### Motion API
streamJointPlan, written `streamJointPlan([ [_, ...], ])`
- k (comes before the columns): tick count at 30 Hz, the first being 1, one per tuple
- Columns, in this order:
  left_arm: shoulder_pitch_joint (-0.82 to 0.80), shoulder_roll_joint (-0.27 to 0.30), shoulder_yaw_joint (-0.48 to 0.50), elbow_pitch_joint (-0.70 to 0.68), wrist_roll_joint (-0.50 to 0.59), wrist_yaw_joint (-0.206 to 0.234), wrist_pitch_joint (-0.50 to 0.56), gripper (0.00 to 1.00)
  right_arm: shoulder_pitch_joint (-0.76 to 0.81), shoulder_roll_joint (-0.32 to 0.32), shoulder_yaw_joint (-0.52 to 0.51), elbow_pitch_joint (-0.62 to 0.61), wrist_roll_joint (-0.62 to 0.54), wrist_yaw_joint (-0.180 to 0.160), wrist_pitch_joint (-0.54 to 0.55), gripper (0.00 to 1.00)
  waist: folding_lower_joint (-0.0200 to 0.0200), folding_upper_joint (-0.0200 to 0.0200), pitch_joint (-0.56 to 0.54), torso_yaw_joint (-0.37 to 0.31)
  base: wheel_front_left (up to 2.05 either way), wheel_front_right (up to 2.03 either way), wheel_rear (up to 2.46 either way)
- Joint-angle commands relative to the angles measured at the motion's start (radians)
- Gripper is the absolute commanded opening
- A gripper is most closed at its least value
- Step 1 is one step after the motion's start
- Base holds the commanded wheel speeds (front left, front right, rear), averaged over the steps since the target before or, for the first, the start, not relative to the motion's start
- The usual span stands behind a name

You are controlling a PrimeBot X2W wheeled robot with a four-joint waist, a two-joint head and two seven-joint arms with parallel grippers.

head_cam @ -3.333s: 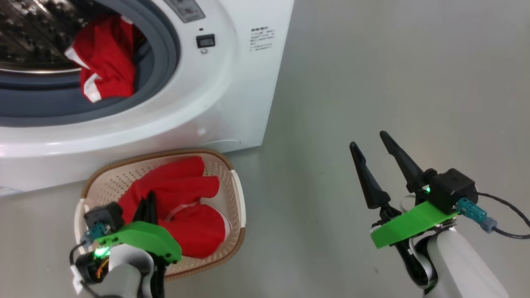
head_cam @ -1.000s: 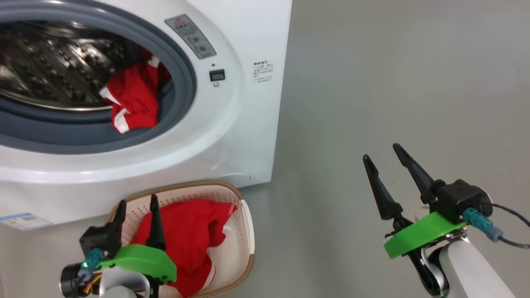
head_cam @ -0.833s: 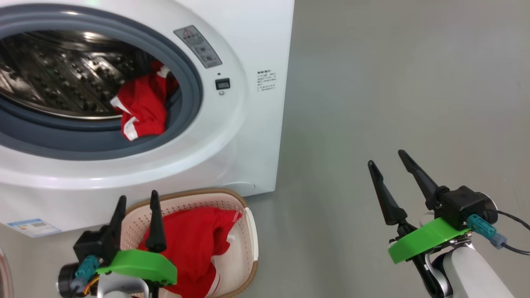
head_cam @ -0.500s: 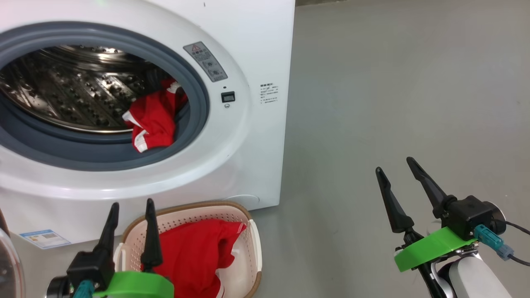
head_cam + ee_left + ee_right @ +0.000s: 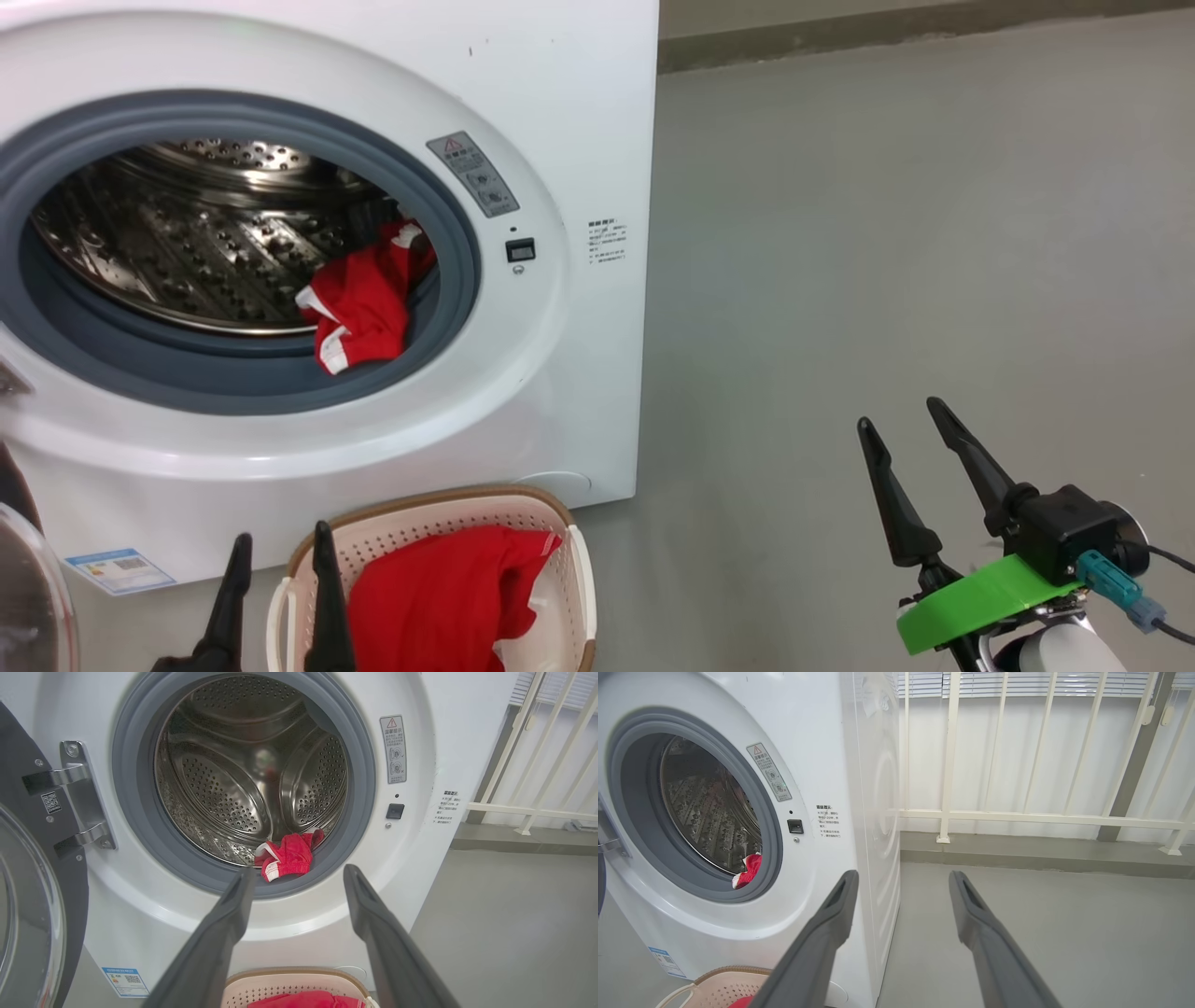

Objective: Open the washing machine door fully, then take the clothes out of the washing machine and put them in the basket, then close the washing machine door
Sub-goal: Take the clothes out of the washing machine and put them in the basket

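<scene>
You have the washing machine door (image 5: 28, 905) hanging wide, left of the washing machine (image 5: 579, 140) — drum (image 5: 224, 779) open. One red jersey (image 5: 359, 303) waits inside; a second jersey (image 5: 439, 597) lies in the basket (image 5: 439, 499) under the machine's front, a short drop. Your left gripper (image 5: 280, 560) and right gripper (image 5: 899, 415) are spread, empty — left faces the drum.

White washing machine (image 5: 579, 373), door (image 5: 28, 896) wide open; red clothes (image 5: 364, 303) partly inside, partly in cream basket (image 5: 420, 527) below.

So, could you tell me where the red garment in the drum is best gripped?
Probably its bunched top fold, coming straight in from the front through the open doorway: the clothes sit heaped low-right at the gasket, before the open left gripper.
</scene>
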Motion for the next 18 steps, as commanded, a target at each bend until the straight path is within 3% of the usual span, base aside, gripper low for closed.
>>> streamJointPlan([
  [1, -0.005, 0.009, 0.034, -0.036, -0.012, 0.01, -0.012, 1.0, -0.005, -0.005, 0.014, -0.033, -0.008, 0.0, -0.006, 1.0, 0.0, -0.0001, -0.01, 0.0, 0.0, 0.0, 0.0],
  [18, 0.051, 0.011, 0.031, -0.079, -0.028, 0.037, 0.002, 1.0, 0.032, 0.002, 0.001, -0.056, -0.022, 0.0, -0.006, 1.0, 0.0, -0.0001, -0.031, -0.006, 0.0, 0.0, 0.0],
])
